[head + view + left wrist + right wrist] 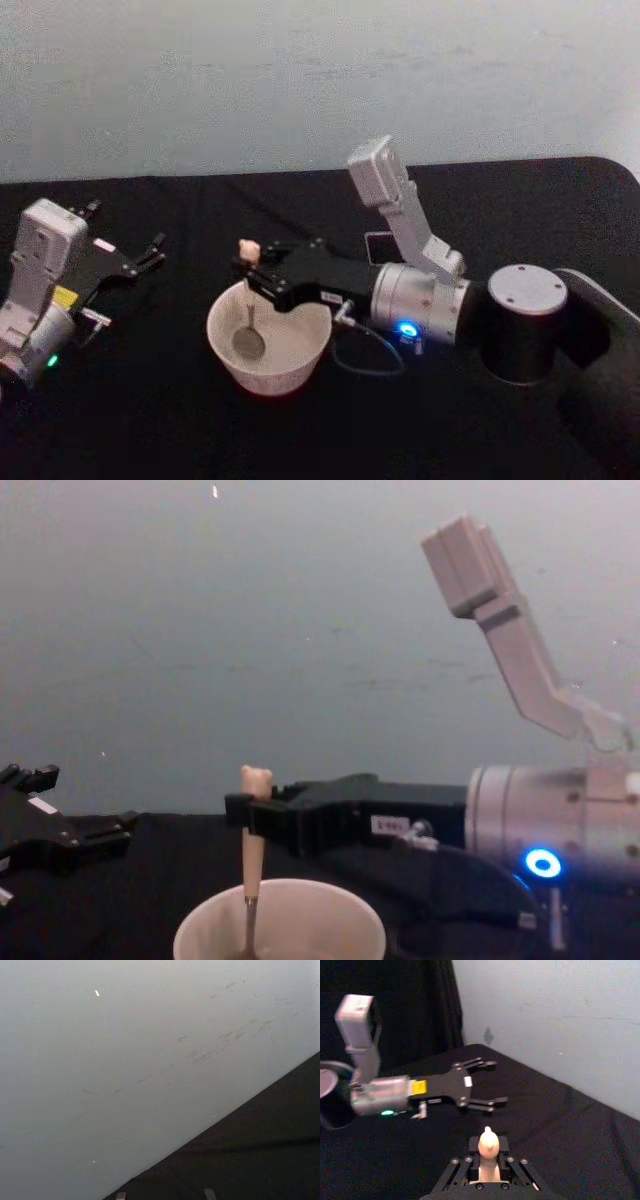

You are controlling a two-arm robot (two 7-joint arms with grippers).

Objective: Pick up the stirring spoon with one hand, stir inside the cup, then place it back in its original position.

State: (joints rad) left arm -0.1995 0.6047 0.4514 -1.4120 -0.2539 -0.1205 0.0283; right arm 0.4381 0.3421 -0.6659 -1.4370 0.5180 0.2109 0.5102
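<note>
Right gripper clamped on stirring spoon, upright, bowl in cup. Left gripper, fingers apart, near counter's left edge.

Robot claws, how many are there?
2. The black left gripper rests open at the left; the black right gripper holds the beige bear-topped stirring spoon in the wide cream-white cup.

We note the stirring spoon has a shiny metal bowl and a matt beige handle; plastic or wood, we can't tell. The cup is smooth and cream, with a faint sheen. The black cloth is matt and wrinkled. The right gripper is matt black with a satin silver wrist. The wall is matt and scuffed.
</note>
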